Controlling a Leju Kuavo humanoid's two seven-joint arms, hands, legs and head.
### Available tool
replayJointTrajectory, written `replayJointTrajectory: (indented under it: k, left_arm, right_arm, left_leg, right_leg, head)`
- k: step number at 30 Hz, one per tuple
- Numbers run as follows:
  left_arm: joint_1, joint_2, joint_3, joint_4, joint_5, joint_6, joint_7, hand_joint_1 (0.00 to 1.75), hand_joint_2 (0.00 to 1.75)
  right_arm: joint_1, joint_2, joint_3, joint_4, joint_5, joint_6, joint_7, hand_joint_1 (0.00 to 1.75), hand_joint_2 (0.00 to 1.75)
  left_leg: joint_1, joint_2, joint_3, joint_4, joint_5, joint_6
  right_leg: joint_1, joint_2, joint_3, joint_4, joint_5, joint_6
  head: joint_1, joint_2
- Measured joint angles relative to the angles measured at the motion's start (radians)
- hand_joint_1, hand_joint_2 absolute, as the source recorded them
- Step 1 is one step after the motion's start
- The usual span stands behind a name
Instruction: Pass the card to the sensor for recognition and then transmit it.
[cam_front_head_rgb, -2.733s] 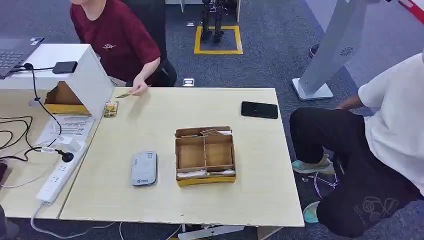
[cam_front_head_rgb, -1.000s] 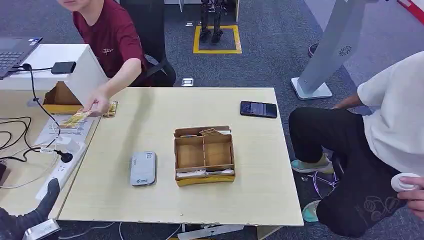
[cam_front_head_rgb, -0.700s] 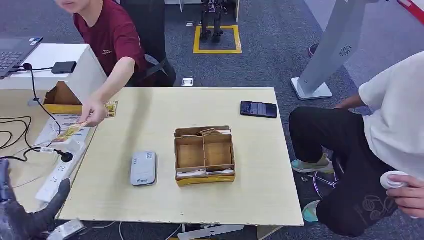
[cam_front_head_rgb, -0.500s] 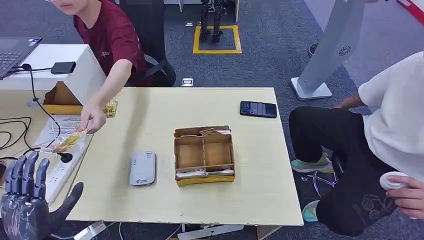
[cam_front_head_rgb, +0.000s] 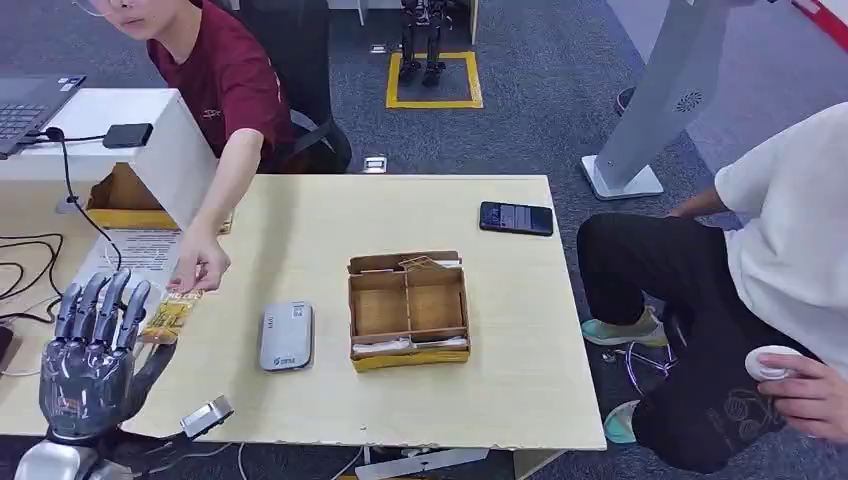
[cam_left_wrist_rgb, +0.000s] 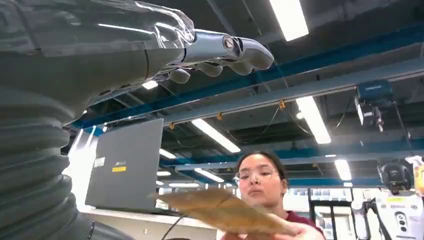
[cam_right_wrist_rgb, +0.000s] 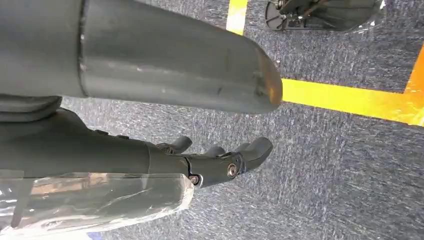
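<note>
I had the left robot hand (cam_front_head_rgb: 88, 362) raised with fingers spread and holding nothing, the card (cam_front_head_rgb: 168, 315) pinched in the person's hand (cam_front_head_rgb: 201, 268) just beyond them near the desk's (cam_front_head_rgb: 330, 215) left edge, and I judged that closing late could drop it.

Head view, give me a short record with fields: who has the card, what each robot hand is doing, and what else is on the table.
card: yellow-brown card, held out by the person in the red shirt, at the fingertips of the robot's raised hand
left hand: left hand raised, fingers spread, holding nothing
right hand: right hand hanging over the carpet, holding nothing
sensor: grey card reader flat on the table
box: cardboard box with compartments, beside the reader
phone: black phone near the far right corner
</note>
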Motion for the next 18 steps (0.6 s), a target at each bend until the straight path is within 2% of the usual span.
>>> replayJointTrajectory:
  k: [18]
  left_arm:
    - [-0.069, -0.003, 0.016, 0.139, -0.005, 0.000, 0.000, 0.00, 1.75]
  right_arm:
    - [-0.001, 0.000, -0.009, 0.000, 0.024, 0.003, -0.019, 0.00, 0.00]
  left_leg:
    - [0.000, 0.000, -0.001, 0.000, 0.000, 0.000]
  right_leg:
    - [0.000, 0.000, -0.001, 0.000, 0.000, 0.000]
  head:
    - [0.000, 0.000]
